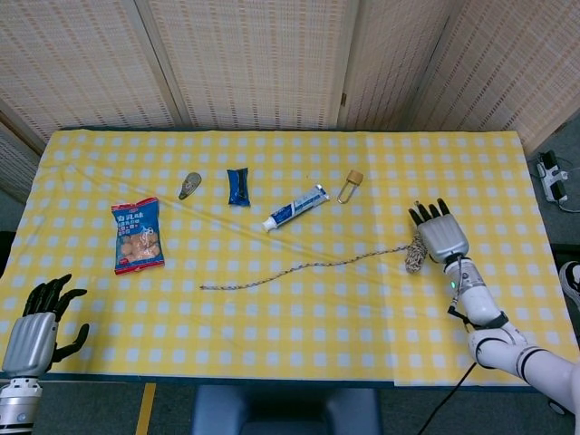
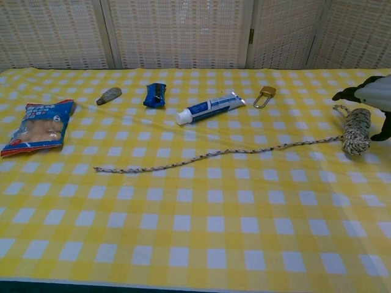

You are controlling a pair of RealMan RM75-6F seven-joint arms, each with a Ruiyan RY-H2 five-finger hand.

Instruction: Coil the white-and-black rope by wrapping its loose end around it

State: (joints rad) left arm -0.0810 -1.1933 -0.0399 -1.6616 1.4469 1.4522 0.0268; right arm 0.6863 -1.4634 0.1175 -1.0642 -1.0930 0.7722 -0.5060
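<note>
Beneath the right hand (image 1: 441, 237) fingers (image 1: 426, 214) lies the rope's coiled bundle (image 2: 357, 130).

A table (image 1: 299, 335) covered in a yellow-and-white checked cloth fills the scene. Behind its far edge stand pale woven screen panels (image 1: 254, 59) in light frames (folding-style, angled at both ends). Grey floor (image 1: 566, 149) shows beside the table's right end, under even light.
</note>
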